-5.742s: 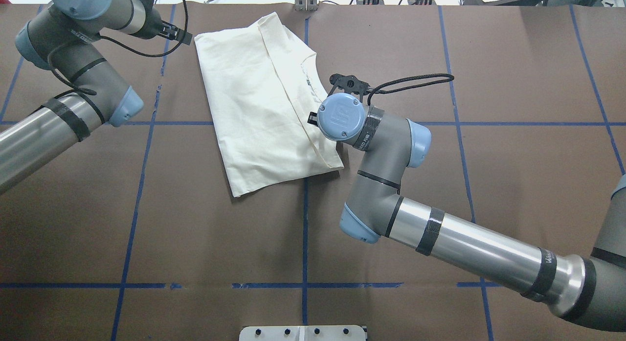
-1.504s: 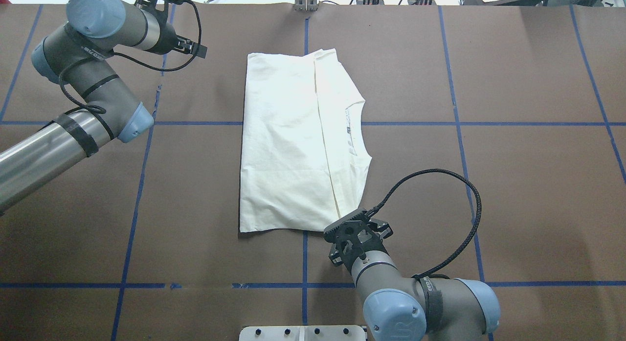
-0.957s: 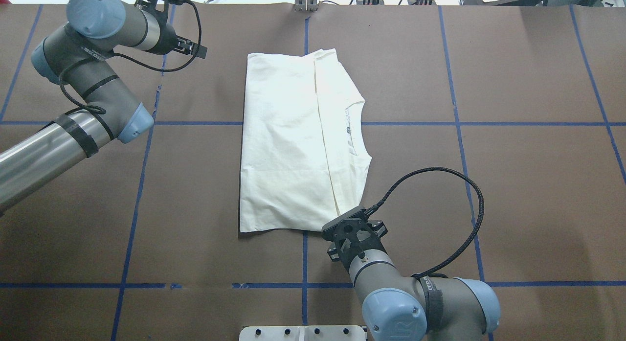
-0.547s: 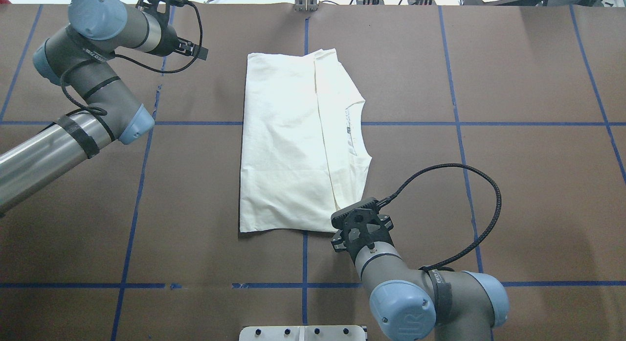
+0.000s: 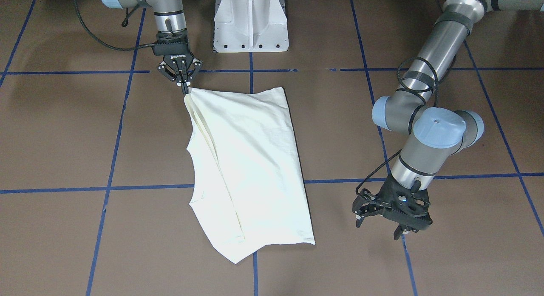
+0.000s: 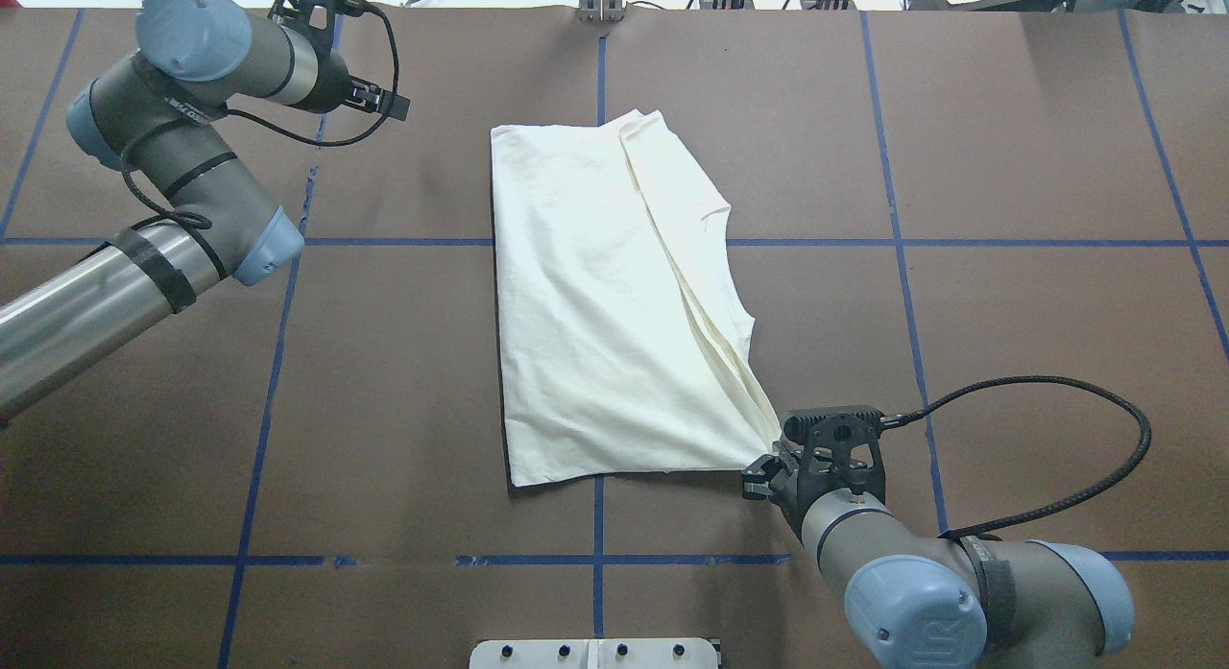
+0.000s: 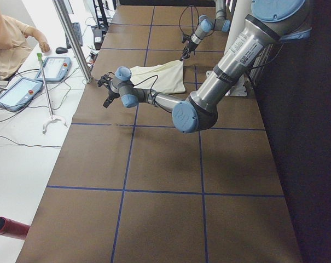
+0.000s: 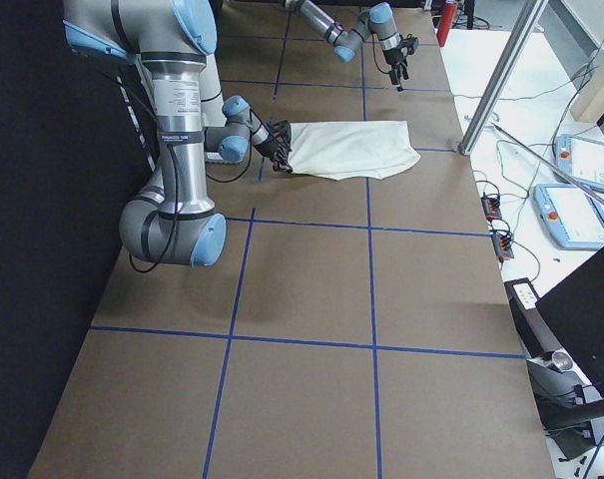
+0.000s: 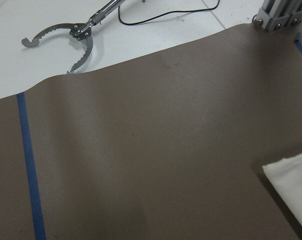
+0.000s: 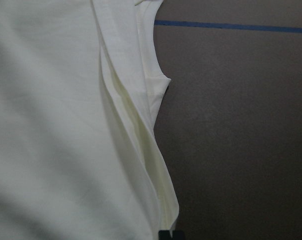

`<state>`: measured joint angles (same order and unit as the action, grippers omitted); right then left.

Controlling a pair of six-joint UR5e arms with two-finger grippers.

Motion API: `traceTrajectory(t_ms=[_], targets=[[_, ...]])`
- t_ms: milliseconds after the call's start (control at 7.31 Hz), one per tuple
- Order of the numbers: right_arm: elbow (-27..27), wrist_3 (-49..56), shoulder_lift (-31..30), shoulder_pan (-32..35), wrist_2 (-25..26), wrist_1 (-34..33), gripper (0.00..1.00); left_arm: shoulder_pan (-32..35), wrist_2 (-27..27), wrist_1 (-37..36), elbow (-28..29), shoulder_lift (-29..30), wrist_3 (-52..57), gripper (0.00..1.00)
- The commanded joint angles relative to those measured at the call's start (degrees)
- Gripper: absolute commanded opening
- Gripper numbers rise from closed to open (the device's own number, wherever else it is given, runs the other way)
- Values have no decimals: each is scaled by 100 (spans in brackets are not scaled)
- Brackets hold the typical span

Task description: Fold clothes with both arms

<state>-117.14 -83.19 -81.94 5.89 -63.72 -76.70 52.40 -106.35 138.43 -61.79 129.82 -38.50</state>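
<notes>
The cream shirt (image 6: 595,295) lies folded, plain side up, in the middle of the brown table; no cat graphic shows. My right gripper (image 6: 768,460) is shut on the shirt's near right corner and pulls it taut into a point; in the front view (image 5: 185,90) the fabric bunches at its fingertips. The right wrist view shows the stretched shirt (image 10: 66,125) and two dark fingertips (image 10: 170,235). My left gripper (image 6: 384,98) is open and empty at the far left, well away from the shirt. It also shows in the front view (image 5: 379,229). The left wrist view catches only a shirt corner (image 9: 293,195).
Brown paper with blue tape lines (image 6: 278,362) covers the table. The white pedestal base (image 5: 250,20) stands at the robot's side. A metal reacher tool (image 9: 66,35) lies on the floor beyond the far edge. An operator (image 7: 9,38) sits by tablets past the table.
My right gripper has moved right and toward the robot with the shirt's near right corner in it. The shirt has stretched and shifted right. The left arm has barely moved.
</notes>
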Motion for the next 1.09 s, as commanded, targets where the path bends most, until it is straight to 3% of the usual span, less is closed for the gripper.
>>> traceTrajectory(t_ms=[0,273,410,820,957], targets=[[94,-453,19,-115,-18,6,99,-2,0,0,0,-1,0,100],[-54,-340,46,190,-227,42,100,-11,0,9,-9,-1,0,100],[-20,10,246,558,-742,-2,100,-11,0,9,-9,-1,0,100],[1049,1801,1641,1666,-1762,-649,100,-11,-9,-9,-9,8,-9,100],[1366,2058,1846,1835,-1854,-879,100,-11,-9,-9,-9,8,-9,100]])
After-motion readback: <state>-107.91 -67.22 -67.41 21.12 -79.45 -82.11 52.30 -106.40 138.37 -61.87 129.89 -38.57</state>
